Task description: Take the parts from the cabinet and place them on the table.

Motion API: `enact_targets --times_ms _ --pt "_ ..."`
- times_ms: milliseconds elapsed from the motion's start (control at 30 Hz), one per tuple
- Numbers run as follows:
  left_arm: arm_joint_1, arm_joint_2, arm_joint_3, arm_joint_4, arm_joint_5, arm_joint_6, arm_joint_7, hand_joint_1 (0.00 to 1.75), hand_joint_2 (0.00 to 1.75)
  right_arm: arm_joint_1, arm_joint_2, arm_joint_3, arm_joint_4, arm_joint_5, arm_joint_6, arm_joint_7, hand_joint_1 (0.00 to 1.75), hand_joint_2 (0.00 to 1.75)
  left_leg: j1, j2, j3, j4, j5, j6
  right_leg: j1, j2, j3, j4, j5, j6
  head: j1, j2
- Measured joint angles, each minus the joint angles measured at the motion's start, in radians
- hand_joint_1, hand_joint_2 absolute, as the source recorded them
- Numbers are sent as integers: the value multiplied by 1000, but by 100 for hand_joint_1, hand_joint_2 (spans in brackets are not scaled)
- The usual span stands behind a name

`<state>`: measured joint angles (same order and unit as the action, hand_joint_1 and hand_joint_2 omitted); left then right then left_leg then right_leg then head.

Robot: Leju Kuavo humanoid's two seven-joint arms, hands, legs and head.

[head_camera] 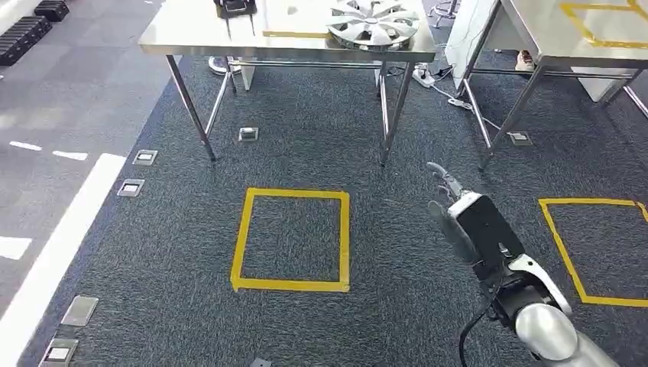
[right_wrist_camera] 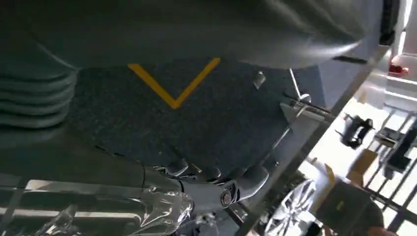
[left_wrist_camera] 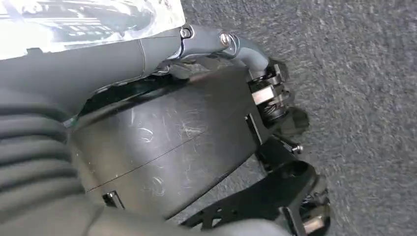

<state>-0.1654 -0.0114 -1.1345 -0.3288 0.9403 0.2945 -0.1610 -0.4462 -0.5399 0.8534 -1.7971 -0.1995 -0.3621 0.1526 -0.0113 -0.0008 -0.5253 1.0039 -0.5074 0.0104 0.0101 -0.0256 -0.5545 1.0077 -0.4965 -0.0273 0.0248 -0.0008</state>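
Open carpet lies ahead of the right hand (head_camera: 452,205); beyond it the desk (head_camera: 199,30) legs stand in the way, a hubcap (head_camera: 373,23) on top.

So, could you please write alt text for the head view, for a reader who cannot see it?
The robot's right hand hangs empty, fingers apart, above dark carpet marked with a yellow tape square. Beyond stands a metal table bearing a silver hubcap.

steel table (head_camera: 191,34) | on it: silver hubcap (head_camera: 373,23), black part (head_camera: 234,9) | floor: grey carpet (head_camera: 306,130), yellow tape square (head_camera: 292,238)
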Motion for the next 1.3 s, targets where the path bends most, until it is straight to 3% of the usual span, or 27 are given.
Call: enact_targets --times_ms 233,400,567,833,1200,1233,1267,1300 --pt "-6 -5 -9 -2 19 15 31 0 175 99 35 -21 158 -66 13 -31 0 175 -4 1 0 1 3 6 -5 2 2 -6 10 13 0 0" --pt "-9 -5 -13 -7 32 32 46 0 175 160 61 -34 244 -102 26 -22 0 175 -6 2 1 1 4 7 -5 2 2 -7 10 14 -1 0" --pt "3 -5 16 -11 -37 23 60 0 175 217 96 -80 350 -100 50 -18 0 175 -5 2 1 0 4 7 -5 3 2 -7 10 14 -1 0" --pt "37 -3 117 -19 -189 -27 74 0 175 288 149 -170 501 -51 100 -38 0 175 -5 3 3 -2 4 7 -5 4 2 -7 9 14 -2 0" --pt "100 -1 349 -36 -396 -101 92 0 175 380 245 -331 737 18 172 -67 0 175 -5 6 3 -3 4 6 -5 7 2 -7 9 14 -3 0" --pt "104 -1 370 -37 -412 -106 94 0 175 388 253 -345 757 23 177 -70 0 0 -5 6 3 -3 4 6 -5 7 2 -7 9 14 -3 0" --pt "109 -1 392 -38 -430 -113 96 0 175 397 261 -359 776 29 184 -72 0 0 -5 6 3 -3 4 6 -5 7 2 -7 9 14 -3 0" --pt "115 -1 416 -40 -450 -120 98 0 0 405 271 -372 794 35 190 -76 0 0 -5 6 3 -3 3 6 -5 7 2 -7 9 13 -3 0"
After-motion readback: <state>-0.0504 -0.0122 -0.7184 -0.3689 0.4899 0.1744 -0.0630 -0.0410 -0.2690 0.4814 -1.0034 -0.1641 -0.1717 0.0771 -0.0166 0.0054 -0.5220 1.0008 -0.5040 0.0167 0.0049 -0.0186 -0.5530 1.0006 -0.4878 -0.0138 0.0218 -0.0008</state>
